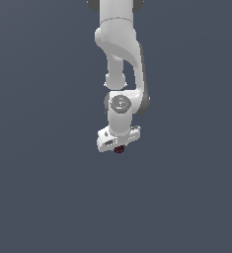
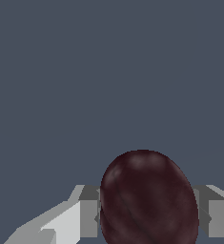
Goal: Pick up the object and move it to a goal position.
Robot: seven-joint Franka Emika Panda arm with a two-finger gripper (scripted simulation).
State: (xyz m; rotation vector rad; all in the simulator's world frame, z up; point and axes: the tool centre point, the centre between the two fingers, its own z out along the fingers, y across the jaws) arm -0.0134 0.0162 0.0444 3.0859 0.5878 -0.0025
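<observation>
The object (image 1: 119, 149) is a tiny dark red ball that peeks out just under the white hand of the arm in the exterior view. My gripper (image 1: 119, 148) is shut on it, and the hand hides the fingers there. The wrist view shows the object (image 2: 149, 200) large and close, dark red with darker mottling. A grey finger (image 2: 88, 217) presses against one side of it and the other finger (image 2: 213, 217) against the opposite side.
The white arm (image 1: 121, 59) reaches down from the upper edge of the exterior view. Everything around it is a plain dark grey-blue surface (image 1: 38, 197) with no other things on it.
</observation>
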